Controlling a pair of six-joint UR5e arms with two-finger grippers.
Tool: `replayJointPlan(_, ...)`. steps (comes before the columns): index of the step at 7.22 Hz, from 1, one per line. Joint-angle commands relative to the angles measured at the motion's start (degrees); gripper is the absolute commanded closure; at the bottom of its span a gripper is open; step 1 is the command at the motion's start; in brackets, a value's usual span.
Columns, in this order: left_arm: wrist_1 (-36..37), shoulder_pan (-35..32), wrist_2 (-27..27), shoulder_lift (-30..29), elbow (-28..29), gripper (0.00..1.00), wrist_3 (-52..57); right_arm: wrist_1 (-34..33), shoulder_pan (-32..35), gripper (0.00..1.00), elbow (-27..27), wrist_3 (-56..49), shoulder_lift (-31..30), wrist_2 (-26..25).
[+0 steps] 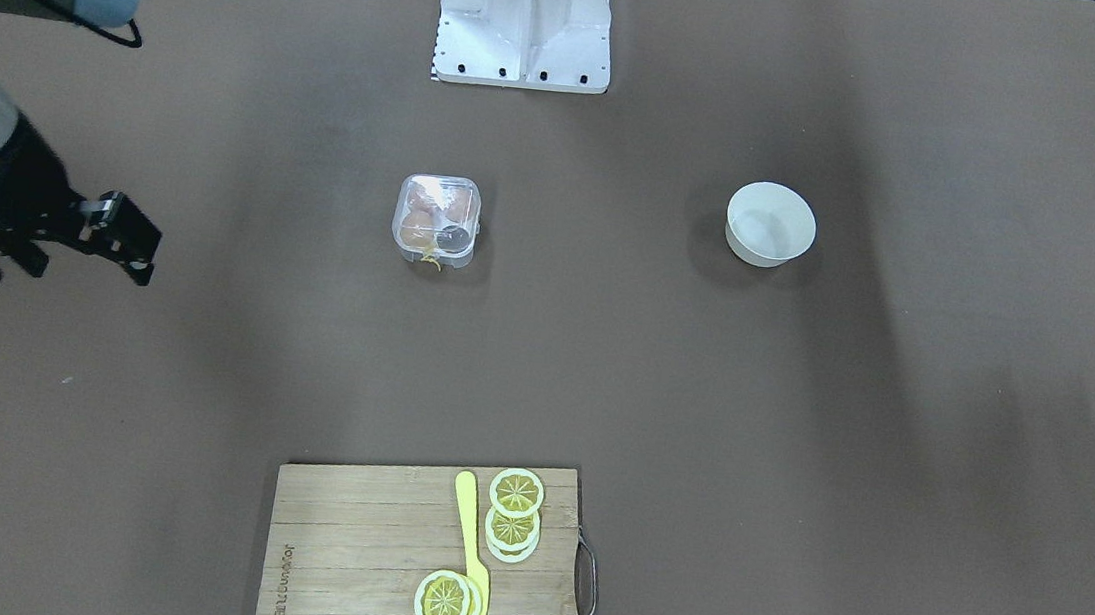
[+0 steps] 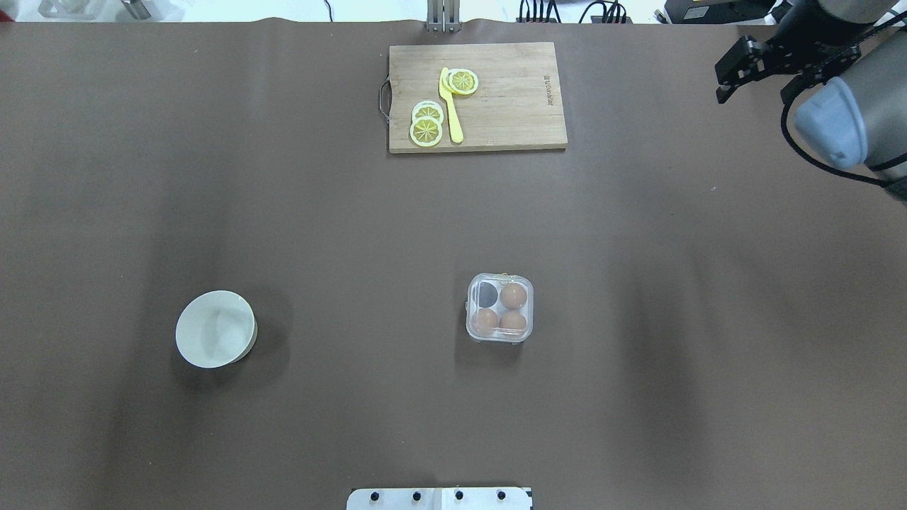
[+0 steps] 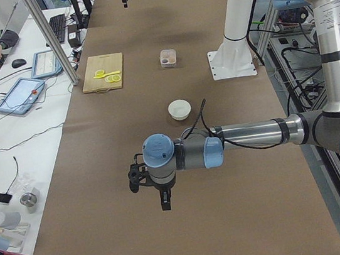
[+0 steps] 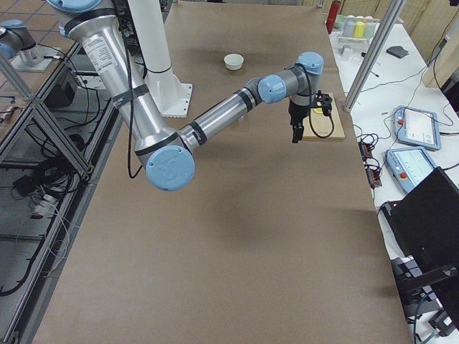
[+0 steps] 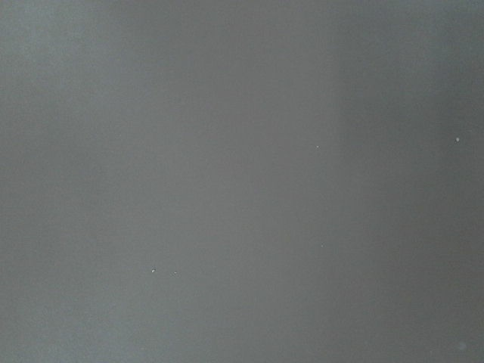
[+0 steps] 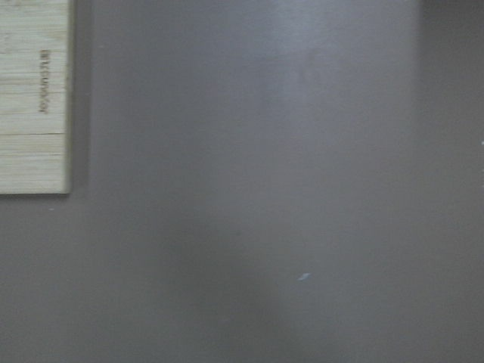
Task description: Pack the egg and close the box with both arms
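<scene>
While the box [image 2: 499,308] lies well inboard and base-side of the right gripper [image 2: 730,74], the left gripper [image 3: 162,199] stands farther off. Neither set of jaws shows its opening or any load.

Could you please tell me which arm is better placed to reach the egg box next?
Right, probably. The right hand is in the overhead view, on the same side as the box, with nothing between them. The left hand is outside that view, beyond the bowl.

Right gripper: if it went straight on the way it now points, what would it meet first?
The right gripper points down, so probably the bare table, beside the cutting board corner; its wrist view shows nothing else in the way.
</scene>
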Motion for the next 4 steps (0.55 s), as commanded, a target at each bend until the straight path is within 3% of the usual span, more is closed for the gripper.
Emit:
replayJointPlan(1, 4.16, 0.25, -0.07, -0.65, -3.67, 0.03, -1.76, 0.11, 6.94, 0.0, -4.32, -14.6, -4.98, 0.88)
replayJointPlan(4, 4.0, 0.34, -0.16, -1.45, -3.6, 0.03, -4.83, 0.55, 14.5, 0.0, 1.54, -25.18, -19.82, 3.08)
